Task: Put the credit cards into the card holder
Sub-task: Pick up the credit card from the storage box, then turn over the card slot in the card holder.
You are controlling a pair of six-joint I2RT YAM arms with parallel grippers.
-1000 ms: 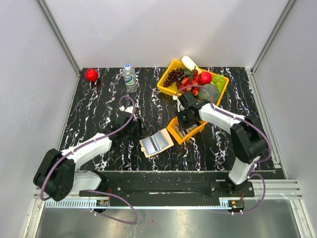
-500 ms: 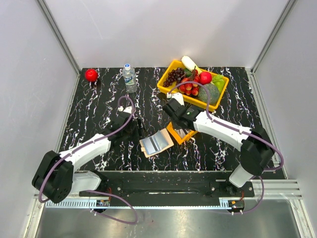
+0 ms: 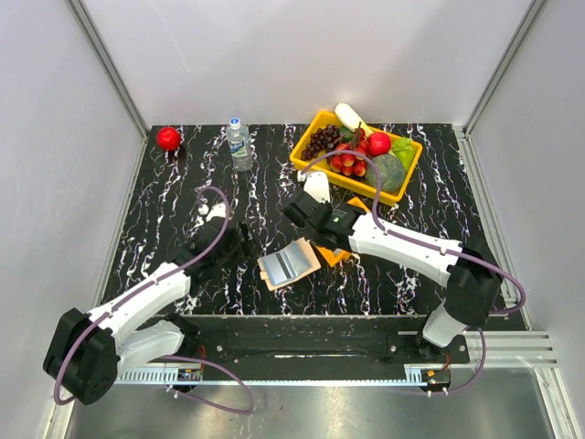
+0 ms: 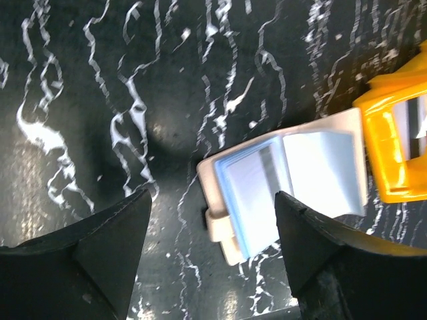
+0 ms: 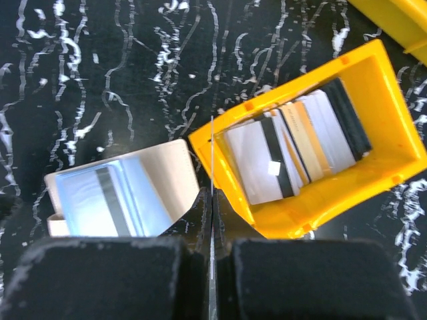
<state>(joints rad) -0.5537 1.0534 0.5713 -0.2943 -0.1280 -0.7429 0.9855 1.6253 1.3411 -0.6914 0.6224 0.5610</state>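
The tan card holder (image 3: 288, 263) lies open on the black marble table with a light blue card (image 5: 100, 200) in its sleeve. It also shows in the left wrist view (image 4: 320, 167) and the right wrist view (image 5: 170, 167). My right gripper (image 3: 309, 210) is shut on a thin white card (image 3: 317, 187), seen edge-on in its wrist view (image 5: 212, 153). It hovers above the gap between the holder and the small orange tray (image 5: 393, 167). Several cards (image 5: 293, 153) lie in that tray. My left gripper (image 3: 245, 245) is open and empty, just left of the holder.
A yellow fruit basket (image 3: 303, 163) with grapes, strawberries and other fruit stands at the back right. A water bottle (image 3: 239, 144) and a red apple (image 3: 168, 138) stand at the back left. The orange tray (image 3: 345, 249) touches the holder's right side.
My right gripper has risen from the orange tray, carrying the white card. My left arm has drawn back to the lower left.
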